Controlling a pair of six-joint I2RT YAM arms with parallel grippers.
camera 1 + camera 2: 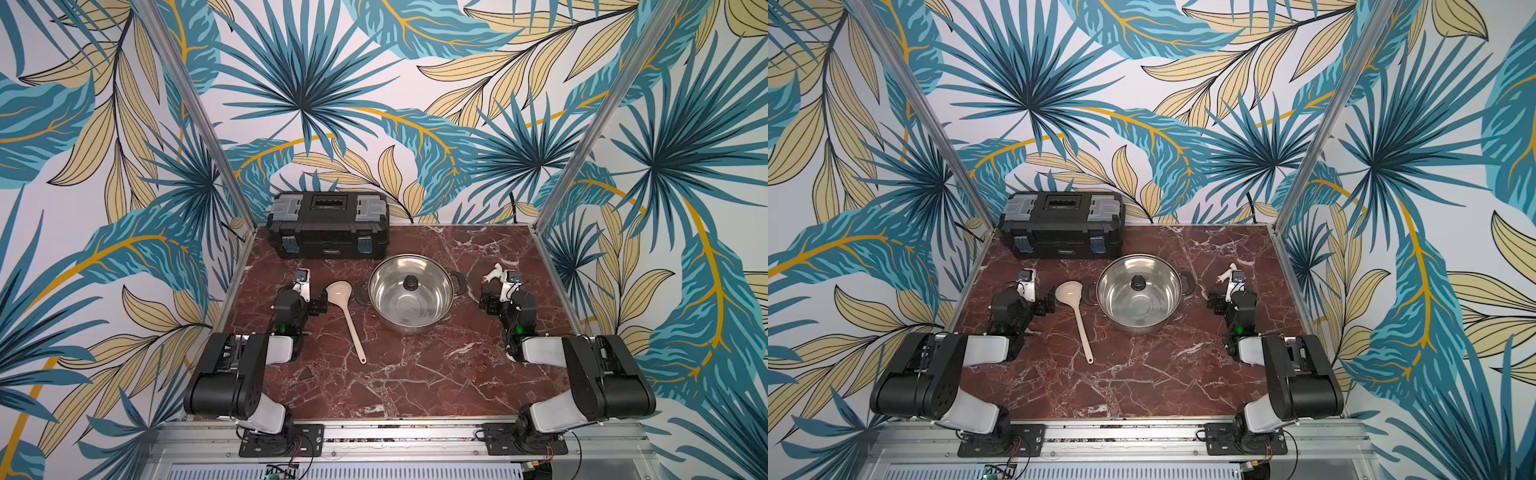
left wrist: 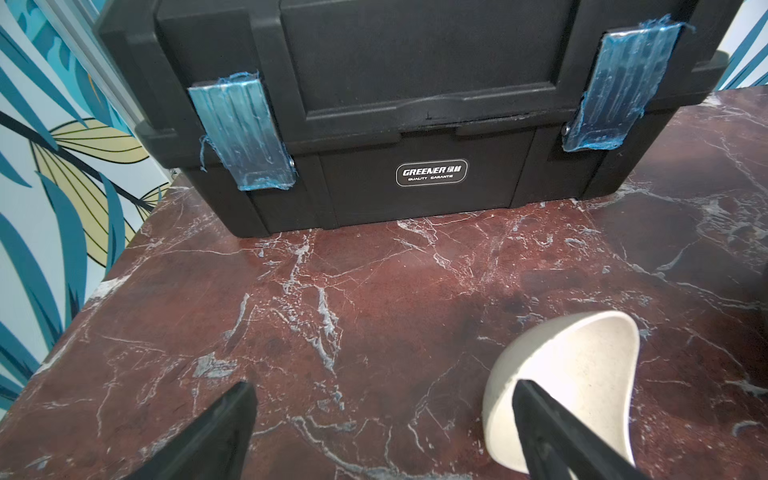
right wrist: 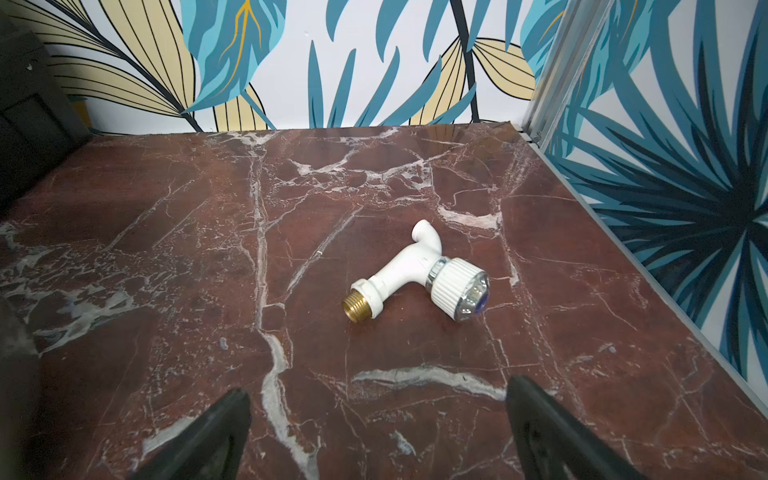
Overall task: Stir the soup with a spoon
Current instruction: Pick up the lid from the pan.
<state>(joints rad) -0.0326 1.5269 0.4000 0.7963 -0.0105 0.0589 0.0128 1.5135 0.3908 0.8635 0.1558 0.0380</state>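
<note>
- Task not begun: left gripper [image 2: 382, 386] and right gripper [image 3: 376, 386] rest low, jaws apart, empty.
- Spoon [image 1: 347, 316] lies at the middle of the bench [image 1: 415, 382] beside the pot [image 1: 409, 307], lid [image 1: 410, 282] seemingly on; next, grasp the spoon's handle.

left gripper [image 1: 321, 304] sits low over the marble table [image 1: 415, 374]; cream spoon [image 1: 338, 293] lies flat just beside it, bowl end nearest; steel pot [image 1: 409, 328] is just past the spoon, clear lid [image 1: 410, 283] on it I think; right gripper [image 1: 487, 300] is on the pot's other side, white tap [image 1: 493, 274] just ahead of it; black toolbox [image 1: 328, 224] is further ahead of the left gripper
</note>
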